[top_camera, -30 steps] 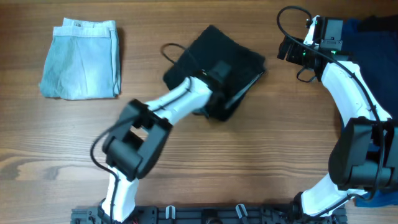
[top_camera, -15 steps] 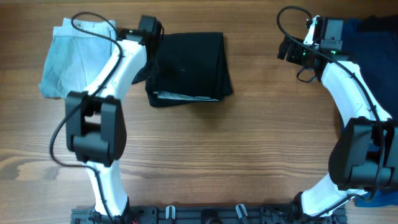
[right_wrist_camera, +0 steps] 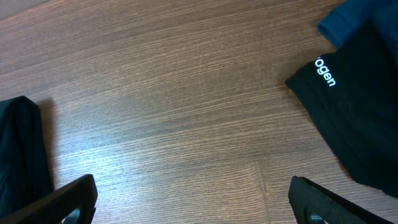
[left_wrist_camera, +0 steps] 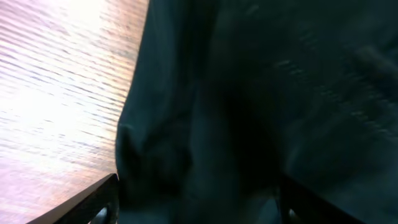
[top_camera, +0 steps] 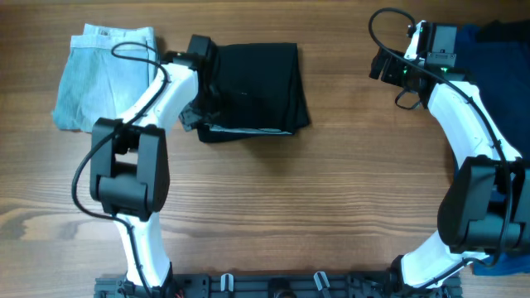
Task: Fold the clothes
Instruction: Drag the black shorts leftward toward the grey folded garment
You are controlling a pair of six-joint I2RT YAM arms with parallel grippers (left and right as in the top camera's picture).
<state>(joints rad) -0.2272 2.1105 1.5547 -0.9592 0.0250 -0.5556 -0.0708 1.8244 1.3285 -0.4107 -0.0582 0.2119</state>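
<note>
The black clothes piece (top_camera: 255, 87) lies folded in a rough square on the wood at the back middle. My left gripper (top_camera: 201, 98) hangs over its left edge. In the left wrist view the dark fabric (left_wrist_camera: 261, 93) fills the middle and right of the frame, and my left gripper (left_wrist_camera: 196, 208) stands open above it with its fingers (left_wrist_camera: 93, 202) wide apart. My right gripper (top_camera: 384, 66) is open over bare wood at the back right; in its wrist view the right gripper (right_wrist_camera: 196, 205) has nothing between the fingers.
A folded pale-blue denim piece (top_camera: 108, 79) lies at the back left, beside my left arm. Navy-blue clothes (top_camera: 497, 58) pile up at the right edge. The right wrist view shows a black garment with white lettering (right_wrist_camera: 354, 112) and a navy one (right_wrist_camera: 367, 18).
My left arm swung left with the black piece and laid it flat. Its jaws then opened and let the fabric go, sliding slightly over its left edge. The right arm stayed still.
</note>
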